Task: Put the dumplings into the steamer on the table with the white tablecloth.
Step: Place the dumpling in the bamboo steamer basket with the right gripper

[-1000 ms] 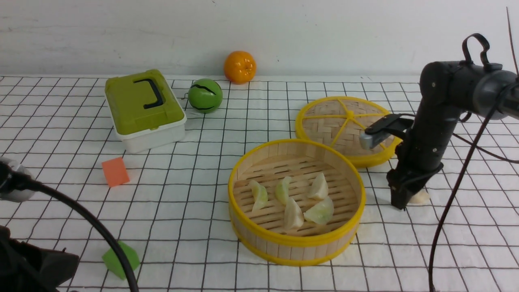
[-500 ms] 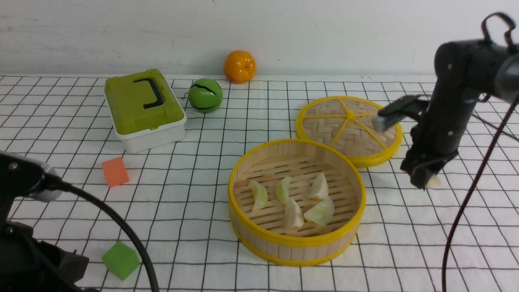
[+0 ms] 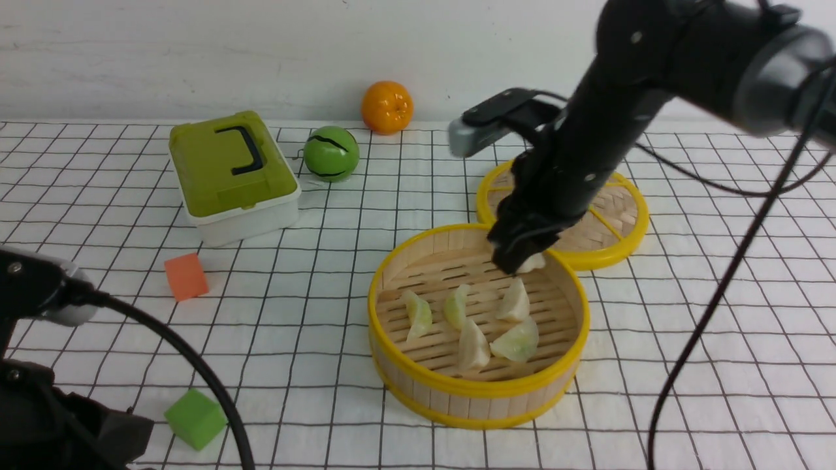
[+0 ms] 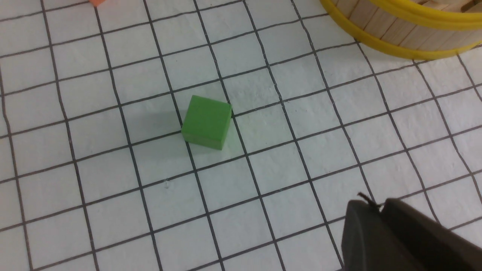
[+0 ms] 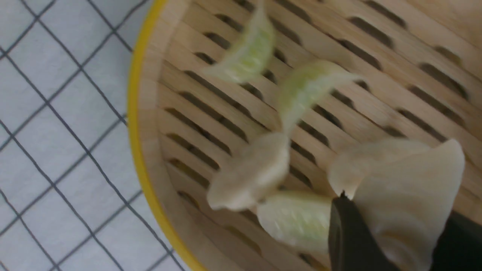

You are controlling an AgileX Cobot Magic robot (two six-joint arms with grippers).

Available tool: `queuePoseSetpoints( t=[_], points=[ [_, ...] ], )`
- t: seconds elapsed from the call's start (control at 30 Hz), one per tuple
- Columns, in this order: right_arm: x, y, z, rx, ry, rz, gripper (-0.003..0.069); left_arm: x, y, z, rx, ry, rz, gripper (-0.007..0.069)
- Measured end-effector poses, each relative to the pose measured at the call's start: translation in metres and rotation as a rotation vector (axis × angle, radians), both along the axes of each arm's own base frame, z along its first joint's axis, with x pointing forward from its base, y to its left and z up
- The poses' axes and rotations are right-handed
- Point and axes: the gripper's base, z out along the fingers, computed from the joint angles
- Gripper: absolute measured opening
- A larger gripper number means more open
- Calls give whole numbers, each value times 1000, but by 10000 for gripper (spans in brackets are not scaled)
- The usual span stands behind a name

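We find the left claw point(image 4: 380, 229) at the worktop's point(image 3: 294, 313) 7 o'clock, jaws together, empty. Five dumplings point(image 3: 472, 344) lie in the steamer point(image 3: 477, 390). The right claw point(image 3: 520, 262), clamped on a sixth dumpling point(image 3: 534, 262), hangs over the steamer's 1 o'clock edge.

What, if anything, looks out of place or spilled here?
Nothing stands out. Five pale crescent dumplings lie inside the round bamboo steamer, none spilled on the white grid cloth; the right gripper holds the sixth dumpling above it.
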Motion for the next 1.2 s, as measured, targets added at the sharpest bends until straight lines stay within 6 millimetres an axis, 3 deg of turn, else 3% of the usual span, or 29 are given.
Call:
queuePoseSetpoints(
  t=[0.07,0.17,0.4,0.63,0.73,0.9,1.07,1.2],
  points=[
    [6,18,-14,26,-43,-2,198,-8,5,4,-17,-12,-12,56],
    [20,26,-33,46,-93,-74,198,-27,18,13,-58,-50,-17,55],
    [37,16,-61,-72,-118,-214,218,-57,42,19,-99,-92,-2,57],
    [41,12,-67,-90,-109,-331,444,-72,55,22,-129,-146,5,59],
    [37,12,-66,-79,-70,-343,494,-72,55,22,-129,-148,6,62],
    [18,8,-36,-83,13,-295,492,-81,60,14,-163,-152,-3,71],
    [-28,-5,41,-2,-7,-180,308,-107,75,-11,-261,-202,-20,73],
    [-72,-19,79,76,-35,-91,116,-119,84,-24,-326,-249,3,76]
  ],
)
